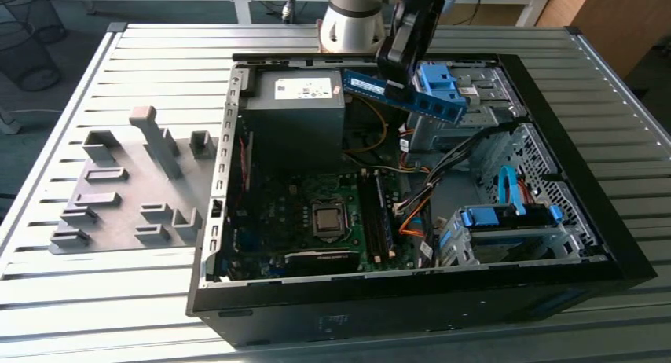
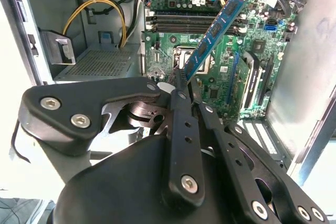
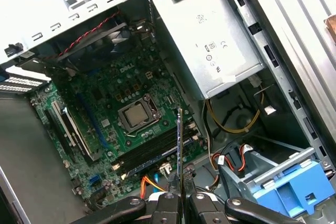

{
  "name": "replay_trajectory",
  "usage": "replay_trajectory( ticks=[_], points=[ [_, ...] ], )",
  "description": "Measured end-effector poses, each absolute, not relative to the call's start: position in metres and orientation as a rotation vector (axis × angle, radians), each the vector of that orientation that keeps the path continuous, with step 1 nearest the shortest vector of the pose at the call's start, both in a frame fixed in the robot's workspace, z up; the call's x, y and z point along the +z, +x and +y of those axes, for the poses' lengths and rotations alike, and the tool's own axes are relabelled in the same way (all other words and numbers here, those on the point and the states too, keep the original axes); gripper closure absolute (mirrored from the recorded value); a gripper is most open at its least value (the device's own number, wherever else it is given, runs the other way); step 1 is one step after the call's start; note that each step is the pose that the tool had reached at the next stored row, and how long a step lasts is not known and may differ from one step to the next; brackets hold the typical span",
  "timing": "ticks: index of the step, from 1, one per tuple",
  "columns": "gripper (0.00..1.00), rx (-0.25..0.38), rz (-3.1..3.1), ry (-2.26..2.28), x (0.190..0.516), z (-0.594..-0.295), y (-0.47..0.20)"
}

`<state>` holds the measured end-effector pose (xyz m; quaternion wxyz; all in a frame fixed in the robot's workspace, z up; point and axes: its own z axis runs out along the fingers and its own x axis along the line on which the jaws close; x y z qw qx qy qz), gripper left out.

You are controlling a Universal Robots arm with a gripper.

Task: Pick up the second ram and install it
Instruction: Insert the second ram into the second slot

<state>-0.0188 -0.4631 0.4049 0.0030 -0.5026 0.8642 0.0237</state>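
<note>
The second ram (image 1: 432, 104) is a thin blue-green stick with black chips. It hangs tilted in the air above the open computer case (image 1: 587, 221), near the power supply. My gripper (image 1: 391, 76) is shut on it near its middle. In the second wrist view the black fingers (image 2: 181, 108) pinch the stick (image 2: 218, 29), which slants over the motherboard. In the first wrist view the stick (image 3: 179, 145) shows edge-on, rising from the gripper (image 3: 181, 195) above the long memory slots (image 3: 157, 153) beside the processor socket (image 3: 137, 116).
The case lies open on a slatted metal table (image 1: 115, 300). A grey slotted holder tray (image 1: 126, 198) sits toward the exterior view's left. Inside the case are the grey power supply (image 1: 294, 111), loose cables (image 1: 419, 198) and blue drive-bay clips (image 1: 504, 218).
</note>
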Motion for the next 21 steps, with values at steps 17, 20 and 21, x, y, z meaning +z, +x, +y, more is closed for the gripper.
replay_trajectory(
  ticks=[17, 20, 21],
  points=[
    [0.86, 0.074, 2.733, -1.534, 0.4048, -0.4632, -0.0187],
    [0.86, 0.074, 2.736, -1.528, 0.4047, -0.4632, -0.0187],
    [0.86, 0.074, 2.738, -1.525, 0.4047, -0.4632, -0.0188]
  ],
)
